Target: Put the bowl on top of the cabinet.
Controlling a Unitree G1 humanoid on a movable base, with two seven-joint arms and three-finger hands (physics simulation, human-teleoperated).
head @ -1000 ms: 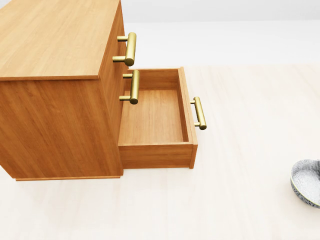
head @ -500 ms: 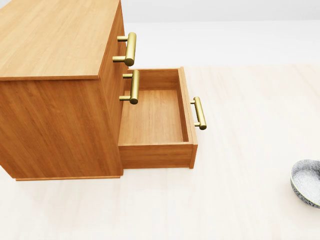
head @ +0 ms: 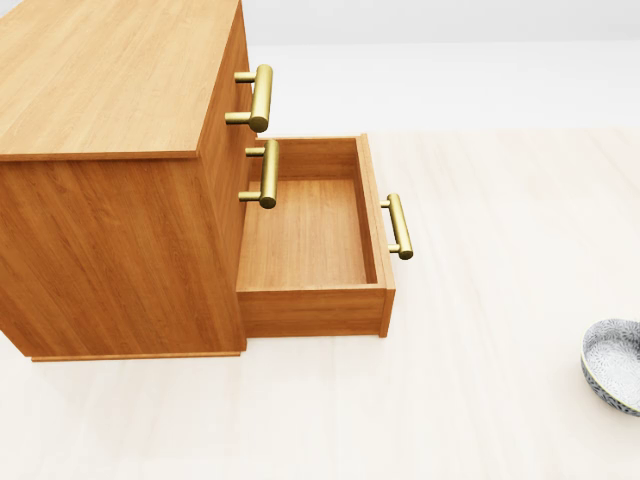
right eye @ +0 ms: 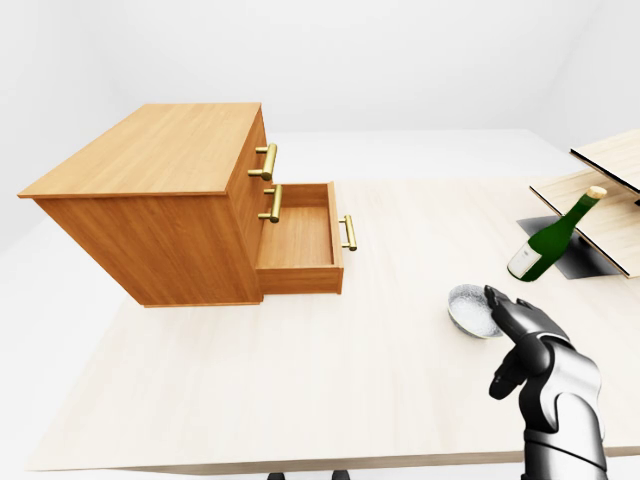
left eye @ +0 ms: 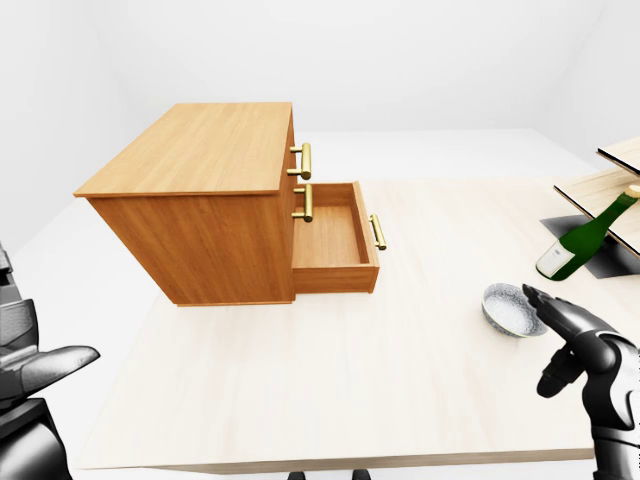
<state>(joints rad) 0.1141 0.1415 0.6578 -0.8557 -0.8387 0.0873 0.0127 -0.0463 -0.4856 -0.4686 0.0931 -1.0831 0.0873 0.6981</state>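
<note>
One small bowl [left eye: 510, 309] rests on the surface [left eye: 330, 370] well right of the cabinet [left eye: 190, 160], just beside the right hand [right eye: 535, 345] with its fingers [right eye: 515, 312] spread empty; probably light, stiff, slick and breakable, it is best pinched at its rim.

A big pale wooden table [left eye: 330, 390] fills the room. The walls [left eye: 420, 60] and floor [left eye: 90, 260] are plain white. Soft light. Wooden shelves [right eye: 605, 225] stand at the tabletop's right edge.
</note>
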